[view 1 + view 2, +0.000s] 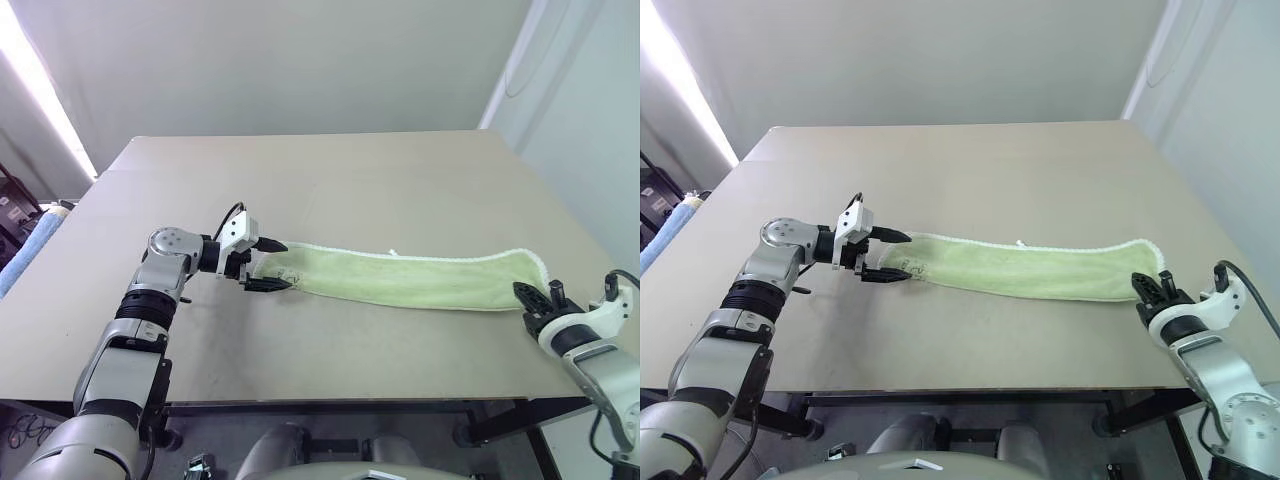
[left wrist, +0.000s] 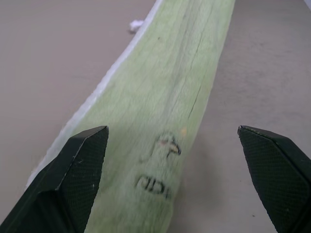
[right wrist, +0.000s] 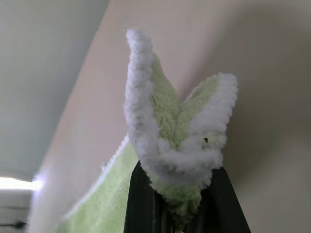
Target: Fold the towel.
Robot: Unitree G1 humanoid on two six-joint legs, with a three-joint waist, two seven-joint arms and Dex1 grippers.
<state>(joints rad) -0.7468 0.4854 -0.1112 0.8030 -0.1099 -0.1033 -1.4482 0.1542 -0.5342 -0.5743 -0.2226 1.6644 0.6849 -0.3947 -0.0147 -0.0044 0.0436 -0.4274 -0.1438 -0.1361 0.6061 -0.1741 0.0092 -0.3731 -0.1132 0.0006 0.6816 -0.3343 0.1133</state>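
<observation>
The towel (image 1: 420,280) is a light green cloth with white edging, pulled into a long narrow band across the table's middle. My left gripper (image 1: 283,265) stands open at its left end, one finger on each side of the cloth, and the left wrist view has the towel (image 2: 180,73) running away between the black fingertips (image 2: 82,165). My right gripper (image 1: 537,300) is shut on the towel's right end near the table's right edge. In the right wrist view a bunched corner (image 3: 170,116) sticks out past the closed fingers.
The beige table (image 1: 330,180) stretches bare behind the towel. A small white loop (image 1: 395,252) pokes from the towel's far edge. A blue cloth (image 1: 25,250) lies off the table's left side. The front edge runs close below both grippers.
</observation>
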